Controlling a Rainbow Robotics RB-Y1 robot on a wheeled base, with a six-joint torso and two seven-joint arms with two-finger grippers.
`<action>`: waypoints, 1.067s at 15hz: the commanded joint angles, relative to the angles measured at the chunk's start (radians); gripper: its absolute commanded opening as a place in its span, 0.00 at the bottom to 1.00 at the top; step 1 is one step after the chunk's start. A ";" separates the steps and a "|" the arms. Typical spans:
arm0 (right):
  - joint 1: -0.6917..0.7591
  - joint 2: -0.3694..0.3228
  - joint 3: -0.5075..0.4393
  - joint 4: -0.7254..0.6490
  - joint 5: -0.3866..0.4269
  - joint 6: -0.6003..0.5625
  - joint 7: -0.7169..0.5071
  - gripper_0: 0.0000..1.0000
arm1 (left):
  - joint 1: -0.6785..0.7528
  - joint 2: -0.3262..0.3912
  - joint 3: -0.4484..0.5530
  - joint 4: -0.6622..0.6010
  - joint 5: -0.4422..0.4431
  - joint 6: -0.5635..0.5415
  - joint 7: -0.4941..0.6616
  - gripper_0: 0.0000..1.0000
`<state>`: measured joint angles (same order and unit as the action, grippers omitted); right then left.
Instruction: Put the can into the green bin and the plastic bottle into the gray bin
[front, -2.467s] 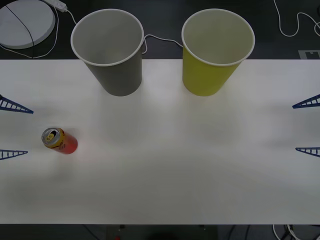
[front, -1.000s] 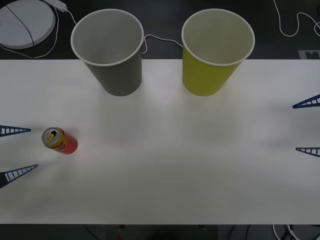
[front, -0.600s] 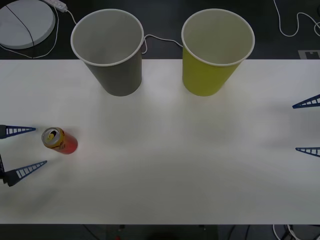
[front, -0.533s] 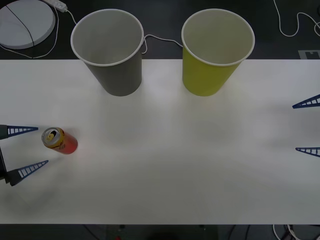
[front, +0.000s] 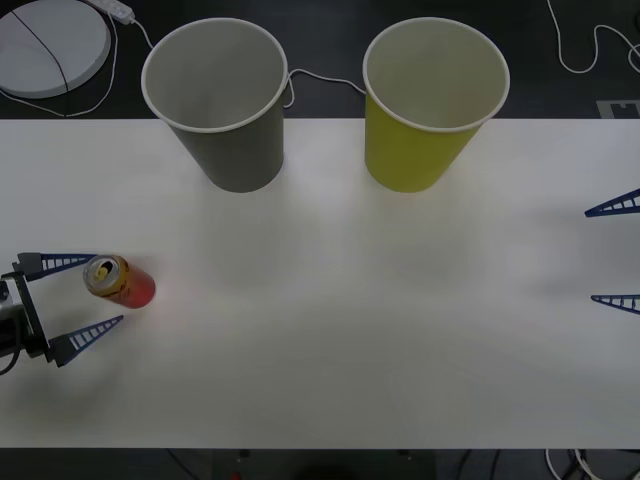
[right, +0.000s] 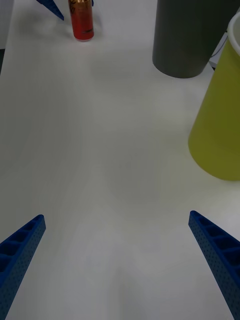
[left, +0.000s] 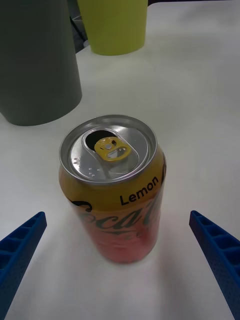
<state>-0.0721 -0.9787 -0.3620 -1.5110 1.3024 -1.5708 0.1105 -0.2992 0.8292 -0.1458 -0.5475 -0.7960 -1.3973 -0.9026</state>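
Note:
The can (front: 118, 281) stands upright at the table's left, red with a yellow-orange top band and silver lid (left: 108, 149). My left gripper (front: 108, 290) is open, and its blue fingers reach in from the left edge to either side of the can without touching it (left: 116, 215). My right gripper (front: 590, 255) hangs open at the right edge, far from the can (right: 81, 20). The gray bin (front: 215, 100) and the green bin (front: 432, 100) stand upright side by side at the back. The plastic bottle is out of view.
A white round disc (front: 50, 45) and cables lie on the dark floor behind the table. The white table (front: 340, 330) stretches wide and bare between the two grippers, in front of the bins.
My left gripper has moved in from the left edge toward the can, and its open fingers now flank it. The can, bins and right gripper have not moved.

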 joint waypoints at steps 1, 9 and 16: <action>0.000 0.000 0.000 0.000 0.000 0.000 0.000 1.00 | -0.009 -0.022 0.000 0.000 0.003 0.023 0.001 1.00; 0.000 0.000 0.000 0.000 0.000 0.000 0.000 1.00 | -0.034 -0.085 0.000 0.000 0.001 0.069 0.004 1.00; 0.000 0.000 0.000 0.000 0.000 0.000 0.000 1.00 | -0.035 -0.094 0.000 0.000 0.000 0.080 0.011 0.17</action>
<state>-0.0721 -0.9787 -0.3620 -1.5110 1.3024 -1.5708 0.1105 -0.3349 0.7349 -0.1457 -0.5475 -0.7950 -1.3176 -0.8928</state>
